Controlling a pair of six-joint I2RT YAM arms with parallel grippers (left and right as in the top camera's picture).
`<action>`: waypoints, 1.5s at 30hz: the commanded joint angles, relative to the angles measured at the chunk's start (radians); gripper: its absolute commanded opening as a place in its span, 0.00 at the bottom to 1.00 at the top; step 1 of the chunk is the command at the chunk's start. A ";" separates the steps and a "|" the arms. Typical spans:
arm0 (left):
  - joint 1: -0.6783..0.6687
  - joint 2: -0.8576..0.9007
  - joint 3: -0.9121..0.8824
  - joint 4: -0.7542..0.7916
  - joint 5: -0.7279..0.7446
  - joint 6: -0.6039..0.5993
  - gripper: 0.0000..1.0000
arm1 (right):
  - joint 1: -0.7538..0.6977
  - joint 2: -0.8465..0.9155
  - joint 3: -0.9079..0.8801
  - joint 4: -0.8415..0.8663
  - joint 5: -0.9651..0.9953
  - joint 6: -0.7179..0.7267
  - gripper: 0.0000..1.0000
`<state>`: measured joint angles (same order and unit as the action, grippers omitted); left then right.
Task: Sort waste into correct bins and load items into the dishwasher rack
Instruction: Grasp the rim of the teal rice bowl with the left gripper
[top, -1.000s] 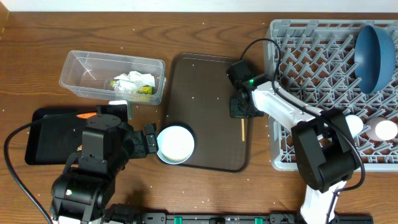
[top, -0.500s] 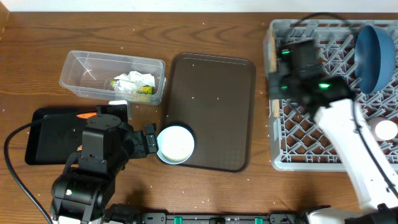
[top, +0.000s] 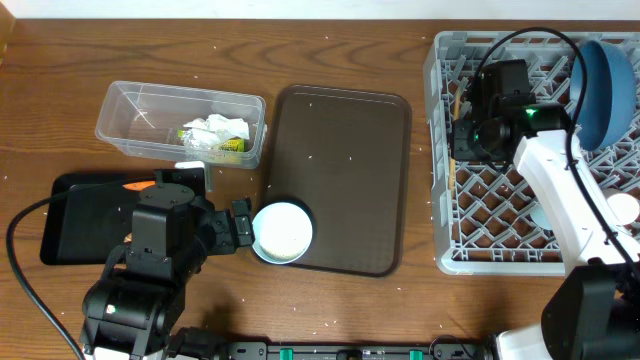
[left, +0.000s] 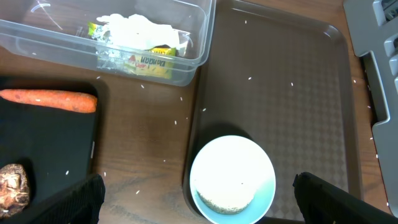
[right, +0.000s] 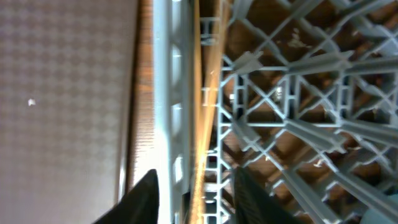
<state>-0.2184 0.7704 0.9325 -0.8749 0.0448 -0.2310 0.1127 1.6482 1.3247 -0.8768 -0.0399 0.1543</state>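
The green-and-silver wrapper (left: 149, 61) in the clear tub (left: 200, 38) carries dark lettering. The left gripper (left: 199, 182) hangs spread wide to the left of the pale white bowl (left: 231, 180), which sits at the brown tray's (left: 280, 93) corner. The right gripper (right: 194, 186), fingers apart, straddles the chopsticks (right: 204, 93), which lie just inside the rack's (right: 168, 74) wall.

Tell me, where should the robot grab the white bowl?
Best by the rim of the white bowl, on the edge facing the left gripper, one finger inside and one outside. It seems to sit open side up, and looks too wide to squeeze across.
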 joint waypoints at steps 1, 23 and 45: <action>0.004 0.000 0.007 -0.001 -0.009 0.012 0.98 | 0.009 -0.085 0.009 -0.002 -0.114 -0.006 0.41; -0.158 0.275 -0.047 0.064 0.251 0.000 0.81 | 0.009 -0.656 0.009 -0.112 -0.231 0.159 0.74; -0.505 0.897 -0.047 0.285 -0.018 -0.056 0.21 | 0.010 -0.584 0.008 -0.201 -0.230 0.167 0.74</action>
<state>-0.7223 1.6485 0.8936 -0.5903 0.0525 -0.3096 0.1127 1.0622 1.3270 -1.0771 -0.2626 0.3073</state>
